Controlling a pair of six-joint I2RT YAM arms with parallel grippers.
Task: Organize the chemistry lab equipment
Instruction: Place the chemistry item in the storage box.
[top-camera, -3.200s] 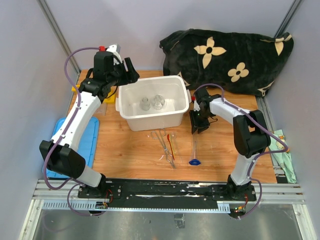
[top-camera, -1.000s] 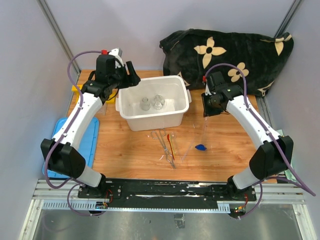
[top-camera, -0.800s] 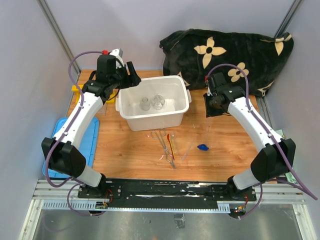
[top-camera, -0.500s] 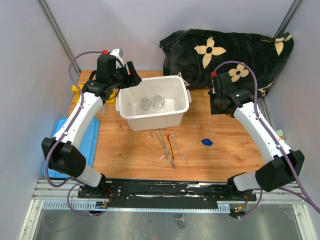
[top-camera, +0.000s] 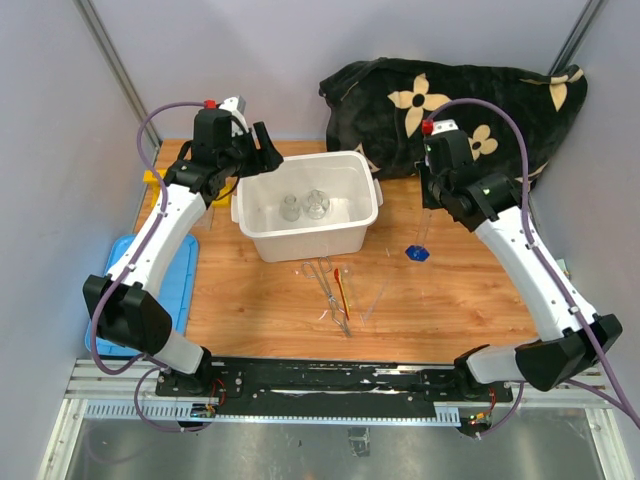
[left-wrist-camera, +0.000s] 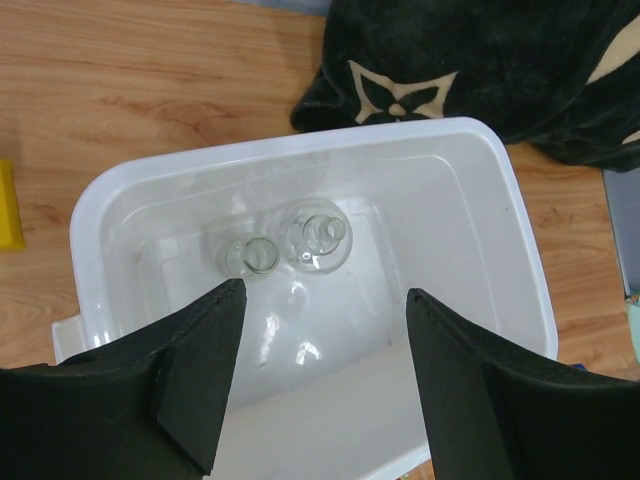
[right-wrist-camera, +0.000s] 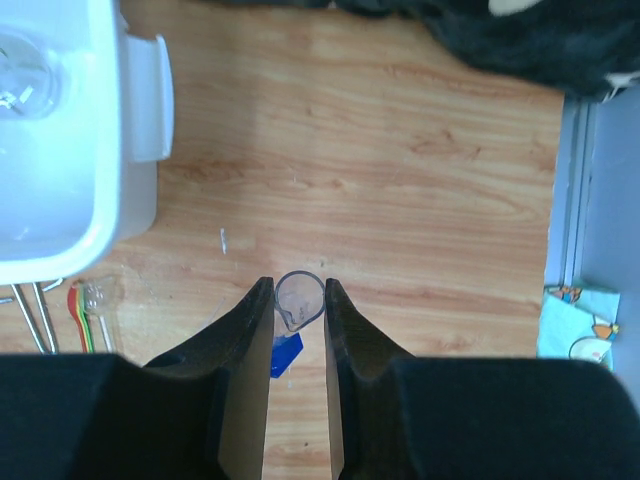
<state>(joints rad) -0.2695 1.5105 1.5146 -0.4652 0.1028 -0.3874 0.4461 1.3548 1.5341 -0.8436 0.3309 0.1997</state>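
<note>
My right gripper (top-camera: 427, 208) (right-wrist-camera: 298, 292) is shut on the rim of the blue-based glass piece (top-camera: 417, 252) (right-wrist-camera: 299, 300). The piece hangs upright above the wooden table, right of the white bin. My left gripper (top-camera: 262, 150) (left-wrist-camera: 320, 300) hovers open over the bin with nothing between its fingers. A small clear beaker (left-wrist-camera: 252, 256) (top-camera: 289, 207) and a flask (left-wrist-camera: 318, 233) (top-camera: 317, 203) stand on the bin's floor. Metal tweezers (top-camera: 328, 290) and a thin red-orange tool (top-camera: 342, 288) lie on the table in front of the bin. A corner of the yellow rack (top-camera: 150, 178) shows behind the left arm.
The white bin (top-camera: 300, 242) (left-wrist-camera: 480, 200) sits at mid-table. Its blue lid (top-camera: 185, 275) lies at the left edge. The black flower-patterned blanket (top-camera: 450, 110) fills the back right corner. A small clear glass item (right-wrist-camera: 100, 293) lies by the tweezers.
The right arm has carried the blue-based glass piece up, back and slightly right, turning it from lying flat to upright. The left arm has not moved.
</note>
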